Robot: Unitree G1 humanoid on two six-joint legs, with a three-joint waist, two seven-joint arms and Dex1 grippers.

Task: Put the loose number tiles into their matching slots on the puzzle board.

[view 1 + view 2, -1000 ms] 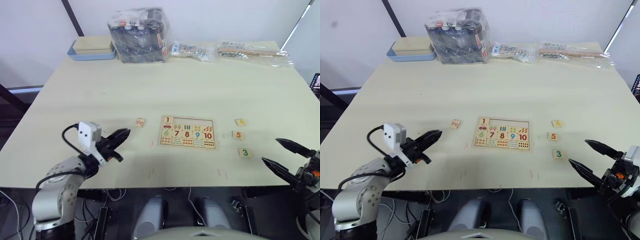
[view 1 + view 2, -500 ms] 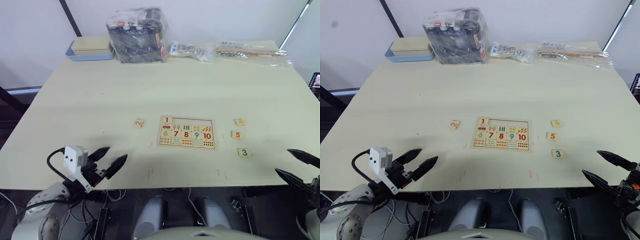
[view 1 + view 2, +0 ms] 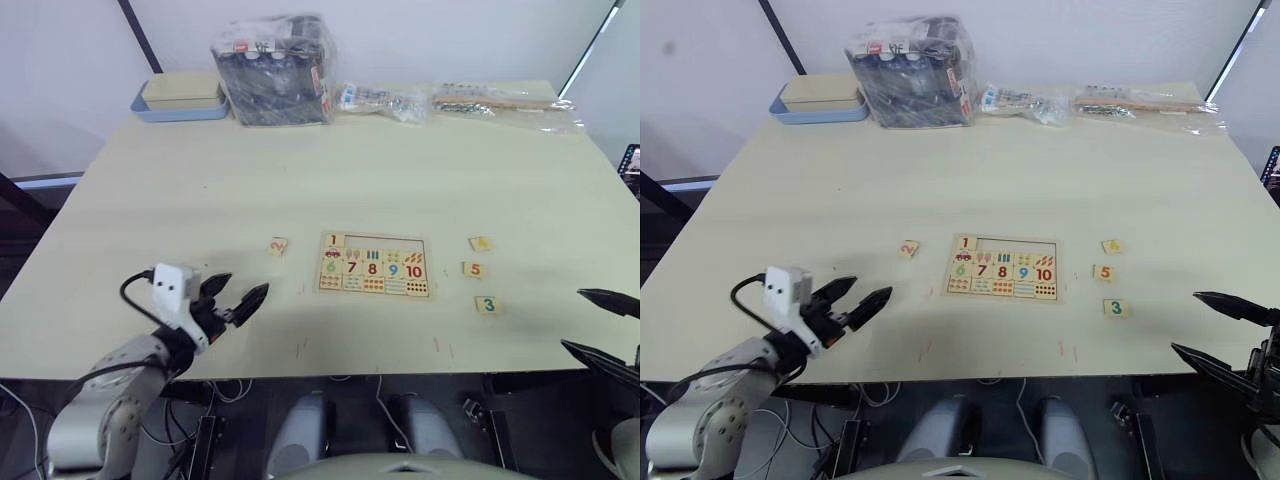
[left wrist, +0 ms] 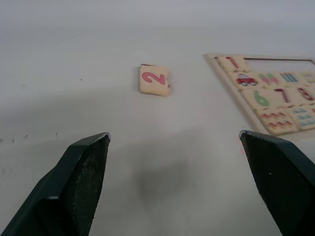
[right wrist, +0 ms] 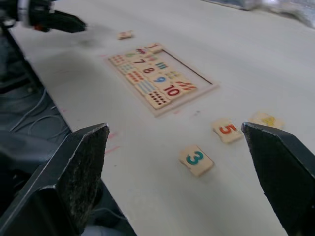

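Lying flat, puzzle board [image 3: 374, 265] runs left-right — both left gripper [image 3: 236, 297] and right gripper [image 3: 1223, 331] gape, empty.

Tiles 2 [image 3: 278, 245], 3 [image 3: 487, 305], 5 [image 3: 475, 269] beside board [image 3: 374, 266]

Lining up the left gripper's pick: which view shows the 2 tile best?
The left wrist view: the 2 tile lies flat and unobstructed ahead of the left gripper, digit readable, beside the puzzle board. Both eye views show it small, left of the board; the right wrist view shows it far off, unreadable.
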